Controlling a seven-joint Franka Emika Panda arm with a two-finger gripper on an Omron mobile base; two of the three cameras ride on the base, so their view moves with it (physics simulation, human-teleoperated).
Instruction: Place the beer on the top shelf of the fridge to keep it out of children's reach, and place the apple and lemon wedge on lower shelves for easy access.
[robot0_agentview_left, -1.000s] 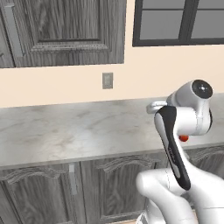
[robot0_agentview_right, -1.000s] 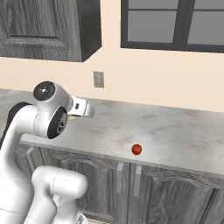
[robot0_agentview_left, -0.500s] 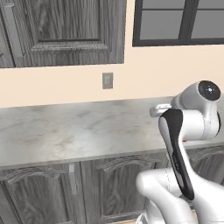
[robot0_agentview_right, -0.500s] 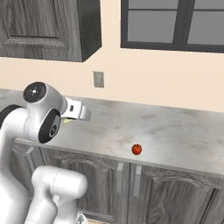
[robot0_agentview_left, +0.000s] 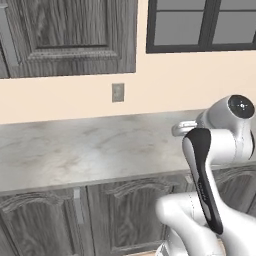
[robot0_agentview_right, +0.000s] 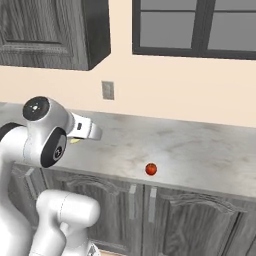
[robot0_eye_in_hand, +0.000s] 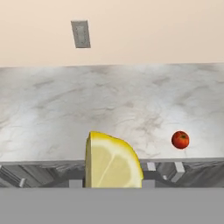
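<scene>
The lemon wedge (robot0_eye_in_hand: 113, 161) fills the lower middle of the hand view, pale yellow with its cut face toward the camera, held up in front of the counter edge. My gripper (robot0_eye_in_hand: 113, 183) is shut on it, and the fingertips show on either side of the wedge. In the right base view a sliver of the lemon wedge (robot0_agentview_right: 75, 141) shows under the hand (robot0_agentview_right: 86, 128). The small red apple (robot0_agentview_right: 151, 169) lies near the front edge of the marble counter (robot0_agentview_right: 200, 150), to the right of the hand; it shows as the apple (robot0_eye_in_hand: 180, 139) in the hand view. The beer and the fridge are out of view.
A wall outlet (robot0_agentview_left: 118, 92) sits above the counter (robot0_agentview_left: 75, 150). Dark wood upper cabinets (robot0_agentview_left: 65, 35) and a dark-framed window (robot0_agentview_right: 200, 27) hang above. Lower cabinet doors (robot0_agentview_right: 160, 215) run beneath the counter. The white arm (robot0_agentview_left: 205, 175) stands at the counter's front.
The arm's upper joint has drawn back a little toward the base, carrying the hand with the wedge. The apple has stayed where it was.
</scene>
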